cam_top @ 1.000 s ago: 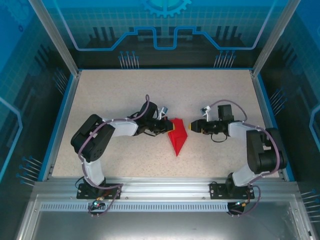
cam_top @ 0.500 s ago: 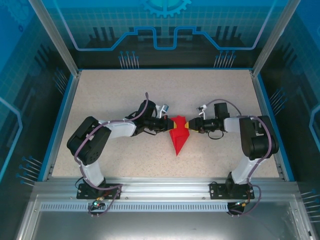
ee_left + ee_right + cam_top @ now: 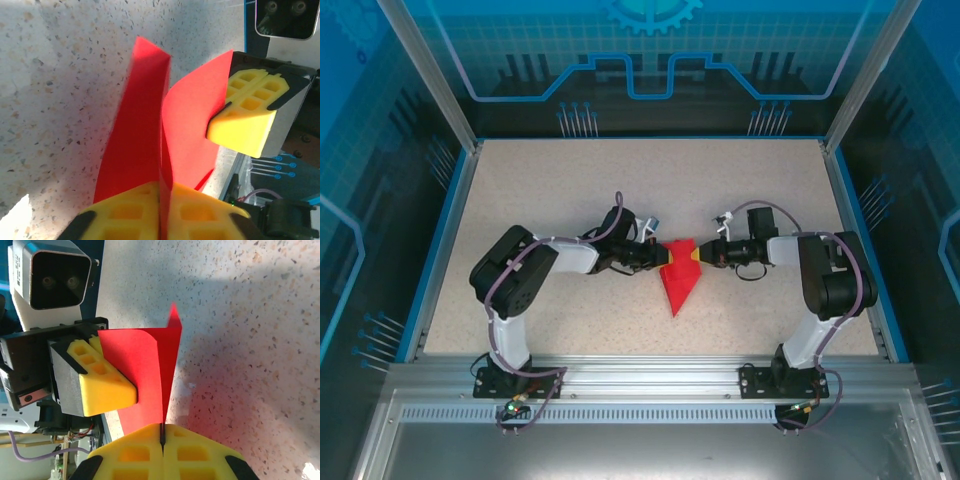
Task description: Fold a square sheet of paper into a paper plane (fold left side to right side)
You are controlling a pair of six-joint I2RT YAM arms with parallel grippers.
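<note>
Since before, our right gripper (image 3: 696, 256) sits closer; we see it and the left gripper (image 3: 664, 258) both pinching the paper plane (image 3: 678, 288) mid-frame.

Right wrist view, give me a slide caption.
Right gripper and left gripper pinch opposite sides of the red paper plane.

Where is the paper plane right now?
In the top view the paper plane lies centred on the table, pinched between the left gripper and right gripper, tip toward the near edge.
</note>
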